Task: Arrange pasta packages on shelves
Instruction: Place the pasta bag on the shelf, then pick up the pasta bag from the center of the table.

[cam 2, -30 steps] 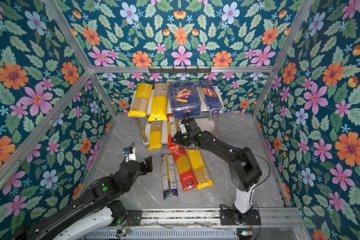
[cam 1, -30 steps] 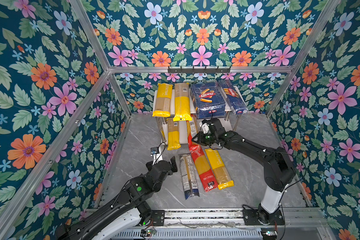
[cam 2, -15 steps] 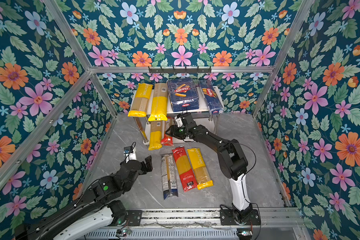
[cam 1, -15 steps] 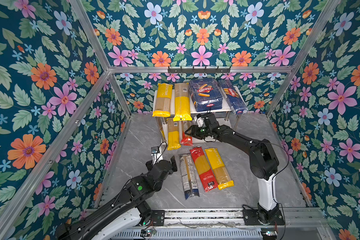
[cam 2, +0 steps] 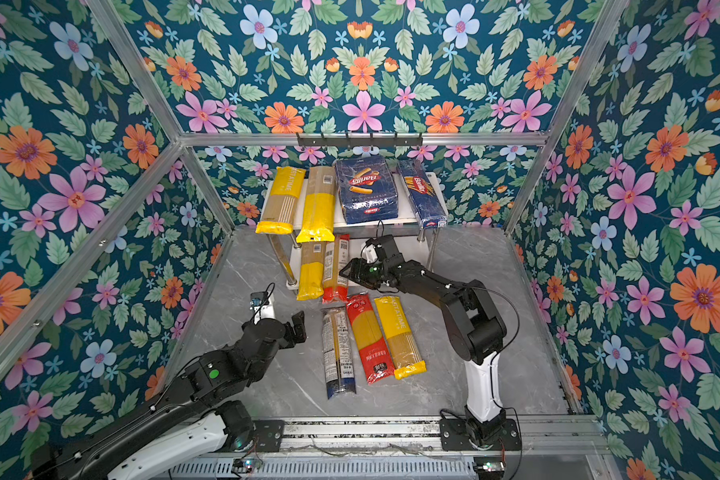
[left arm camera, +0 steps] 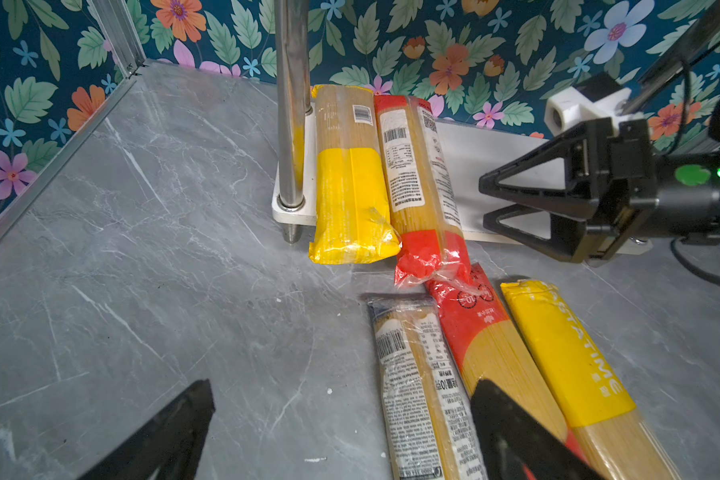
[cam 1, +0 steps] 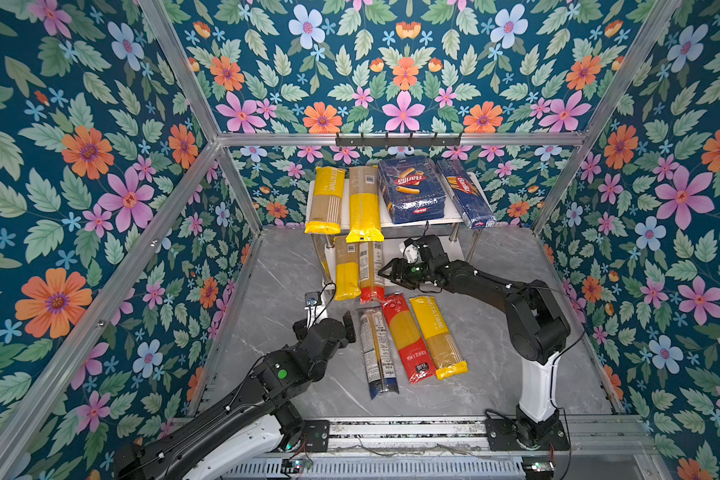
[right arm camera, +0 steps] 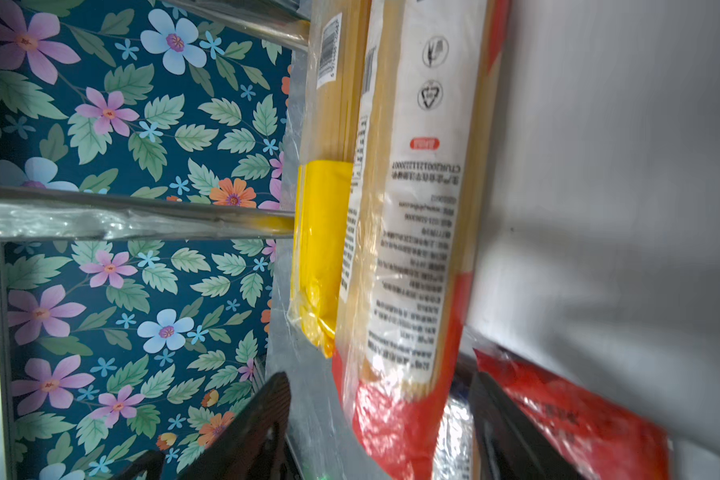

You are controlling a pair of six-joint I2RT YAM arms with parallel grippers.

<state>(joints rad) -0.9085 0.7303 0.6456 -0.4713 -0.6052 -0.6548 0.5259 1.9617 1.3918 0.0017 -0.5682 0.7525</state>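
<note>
Floor: grey marble [cam 1: 267, 299], three packs waiting.
Right gripper [left arm camera: 485, 202]: jaws apart, I've let go the red spaghetti bag [left arm camera: 422, 183] on the lower shelf [left arm camera: 474, 166].
Left gripper [cam 1: 344, 328]: spread wide, empty.
Next: I'd back out, fetch a floor pack.

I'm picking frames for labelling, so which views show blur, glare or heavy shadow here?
Right wrist view: the red-ended spaghetti pack is soft with smeared print, its wrapper glinting, and the lower shelf board lies in grey shadow. Left wrist view: sharp, with the fingers of the left gripper dark and blurred. Both top views: evenly lit, mild sheen on the Barilla rigatoni bag.
</note>
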